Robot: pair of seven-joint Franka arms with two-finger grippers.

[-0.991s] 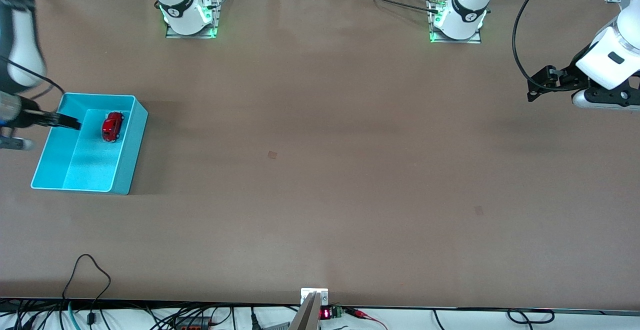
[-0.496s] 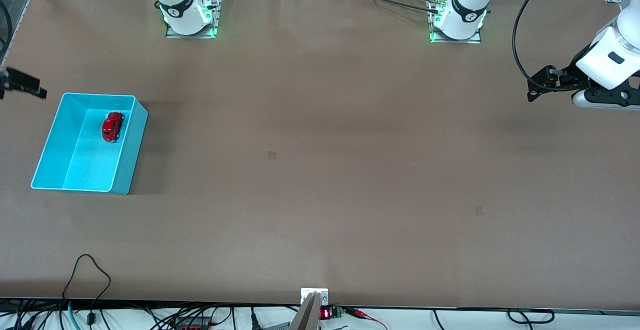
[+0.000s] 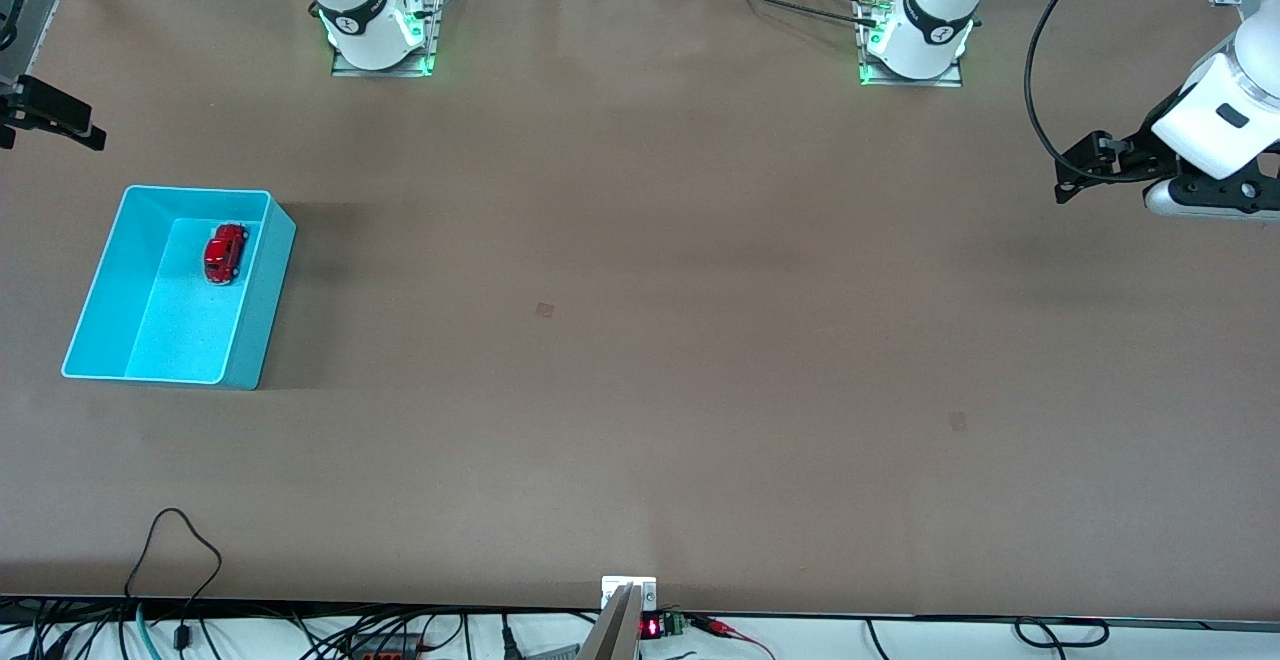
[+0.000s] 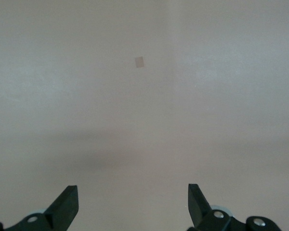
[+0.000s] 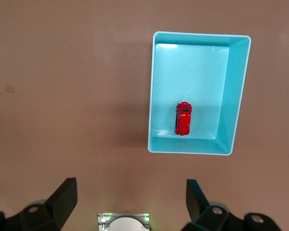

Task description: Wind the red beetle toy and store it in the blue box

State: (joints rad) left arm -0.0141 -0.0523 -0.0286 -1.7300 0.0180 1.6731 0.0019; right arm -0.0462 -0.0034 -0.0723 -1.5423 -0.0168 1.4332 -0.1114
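Front view: the glossy red beetle toy (image 3: 225,253) lies inside the blue box (image 3: 255,325), at the box's end farther from the camera, toward the right arm's end of the table (image 3: 640,340). The right gripper (image 3: 50,120) hangs above the table's edge; the left gripper (image 3: 1080,175) waits.

Left wrist view: fingers (image 4: 65,209) spread over bare matte table.

Right wrist view: fingers (image 5: 62,197) spread (nothing held); smooth sloping box walls. Storing looks done, so the arm should lift off clear of the rim.

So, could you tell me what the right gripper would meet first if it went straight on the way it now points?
Probably bare table. The right gripper, jaws open, looks down beside the box, which holds the car; depth is unclear.
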